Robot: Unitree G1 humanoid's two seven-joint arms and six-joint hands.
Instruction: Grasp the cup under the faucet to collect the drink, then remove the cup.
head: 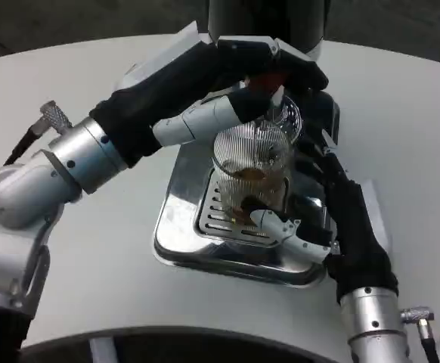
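Nearest you, the right hand (311,227) reaches in from the lower right, its fingers open beside the lower wall of the cup (252,162); treat this hand as not yet grasping the cup. The cup, a clear ribbed glass with a little brown drink (250,175) at the bottom, stands on the slotted grille (218,214) of the chrome drip tray (176,227), beneath the dark machine (265,23). The faucet itself is hidden behind the left hand, so you cannot confirm exact alignment.

Risk, as a judgement: if you withdraw the cup before the pour ends, drink will fall onto the tray. If the right hand tilts the cup on lift, the contents may spill. A loose hold on ribbed glass may let it slip.

The left hand (239,79) extends from the upper left, over the rim of the cup and against the machine front. Whether its fingers press a control or touch the glass cannot be told, and its opening cannot be judged. The tray rests on the white surface (91,265).
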